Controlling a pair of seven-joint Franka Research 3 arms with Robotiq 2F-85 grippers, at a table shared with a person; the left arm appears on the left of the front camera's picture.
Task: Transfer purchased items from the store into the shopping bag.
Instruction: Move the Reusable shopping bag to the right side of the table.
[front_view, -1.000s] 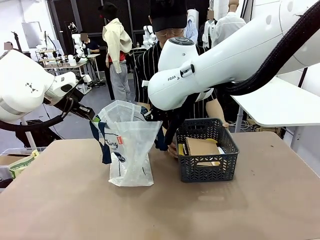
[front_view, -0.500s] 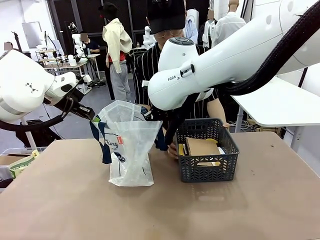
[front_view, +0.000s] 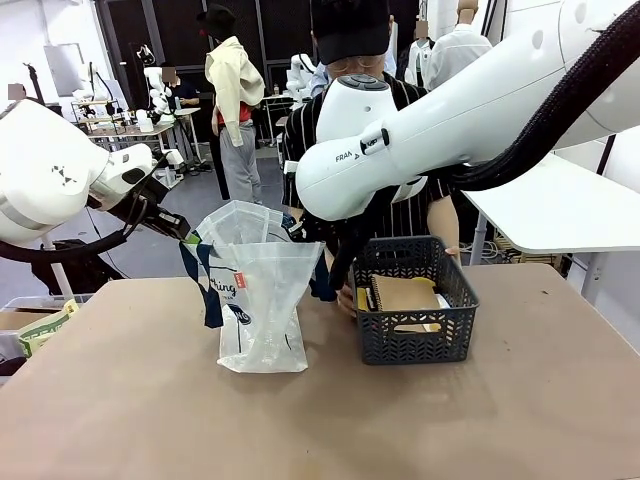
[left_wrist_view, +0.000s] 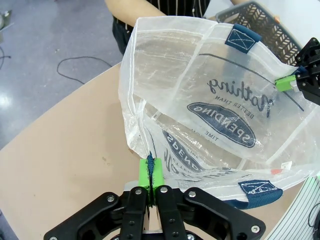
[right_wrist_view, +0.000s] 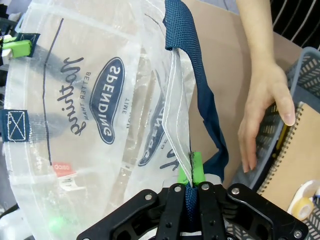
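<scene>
While the bag (front_view: 262, 300) is standing on the table (front_view: 140, 400) just left of the basket (front_view: 412, 342), both arms are spreading its mouth. The left gripper (left_wrist_view: 151, 173) is clenching the near rim, with the thin plastic and a bit of navy strap pinched between its green pads. The right gripper (right_wrist_view: 191, 171) is likewise clamping the opposite rim where the strap is sewn on. A person's hand (right_wrist_view: 265, 112) is resting on the basket's edge, fingers curling over the lattice wall. Inside the basket a brown spiral notebook (front_view: 405, 293) is lying flat on top, with something yellow showing at its left side; the other goods are too hidden to tell. Nothing appears to be lying in the bag, so the transfer is probably only beginning.

Doing this step well likely means pulling the two rims apart evenly, so the opening is facing up and toward the basket without the film tearing or slipping from the pads. Too much tension is risking lifting the bag's base off the table; too little is letting the mouth sag shut.
</scene>
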